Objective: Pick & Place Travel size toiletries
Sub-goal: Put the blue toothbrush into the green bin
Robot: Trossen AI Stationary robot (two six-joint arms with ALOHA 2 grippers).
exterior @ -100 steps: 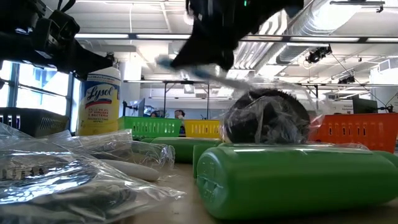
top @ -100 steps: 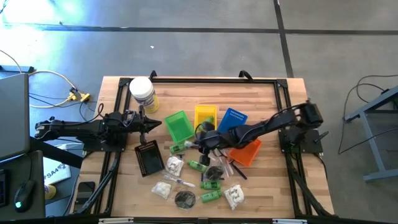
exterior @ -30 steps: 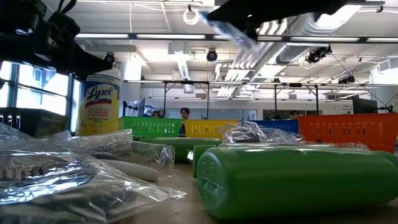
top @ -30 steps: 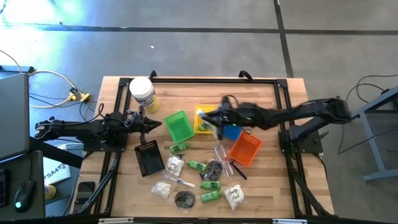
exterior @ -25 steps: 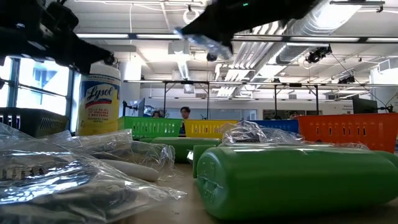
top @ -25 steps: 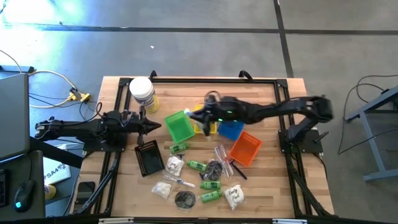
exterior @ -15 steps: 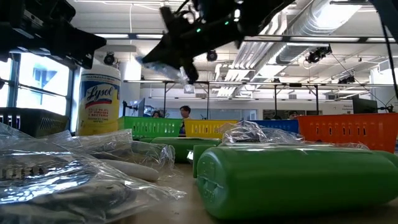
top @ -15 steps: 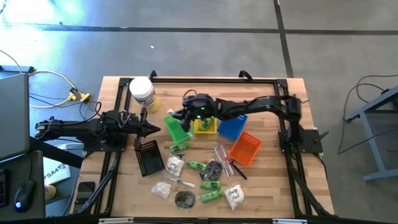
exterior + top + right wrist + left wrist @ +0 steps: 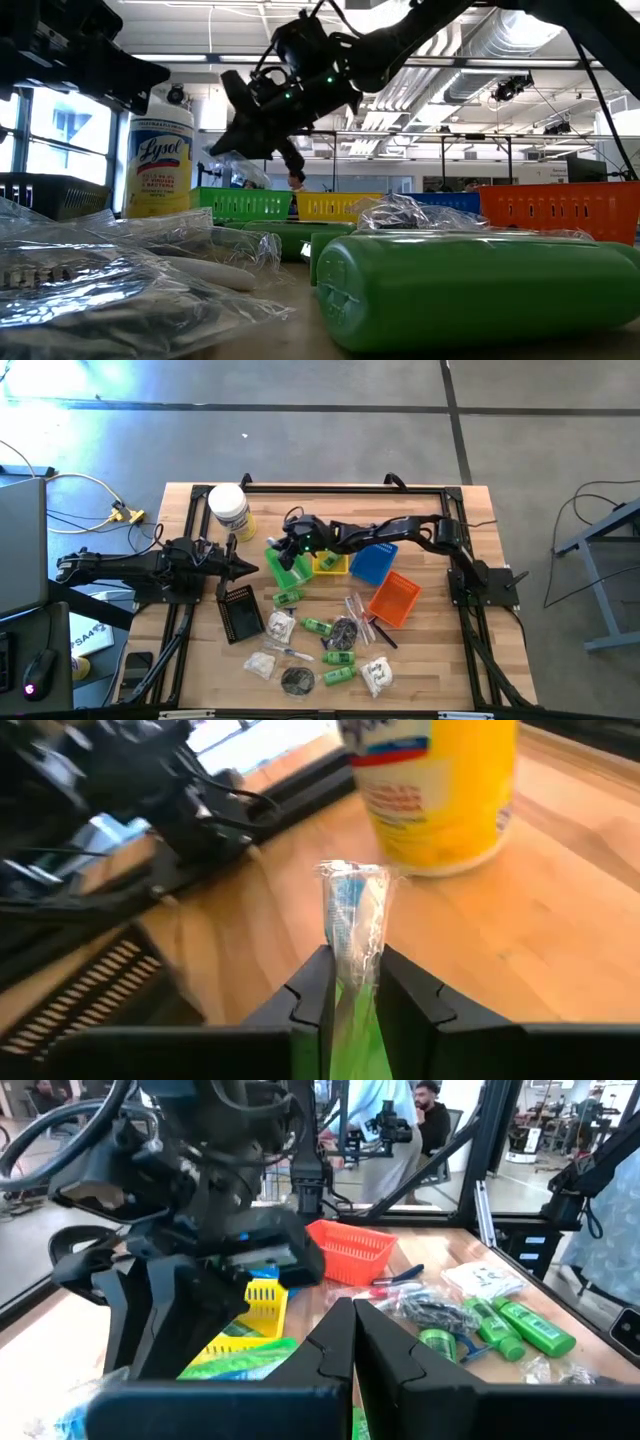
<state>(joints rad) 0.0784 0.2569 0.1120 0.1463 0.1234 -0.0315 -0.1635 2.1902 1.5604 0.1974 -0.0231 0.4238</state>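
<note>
My right gripper (image 9: 288, 547) reaches across the table and hovers over the green basket (image 9: 289, 567), shut on a clear-wrapped thin stick with blue inside (image 9: 355, 915). In the low view the wrapper (image 9: 233, 166) hangs below the gripper (image 9: 250, 125), above the green basket's rim (image 9: 245, 205). The other toiletries lie loose on the near half of the table: green bottles (image 9: 318, 626), white sachets (image 9: 377, 675), black round pouches (image 9: 297, 679). My left gripper (image 9: 243, 566) waits shut at the table's left, between the white jar and the black basket. My right gripper pinches the clear-wrapped stick between its two fingers (image 9: 318, 988), on the wrapper's lower part (image 9: 354, 965). The sealed end (image 9: 352, 872) sticks out past the fingertips. The stick is lifted clear over the green basket, and the fingers slant downward from the table's right.
The big white jar with yellow label (image 9: 229, 510) stands at the far left. The yellow (image 9: 331, 552), blue (image 9: 372, 560) and orange (image 9: 393, 600) baskets sit right of the green one. The black basket (image 9: 240, 612) lies near the left gripper. People stand in the room beyond.
My right gripper, still holding the clear-wrapped stick, has swung toward the table's left, from over the loose toiletries in front of the yellow basket to over the green basket, and has come down toward it. The left arm has risen and turned a little.
</note>
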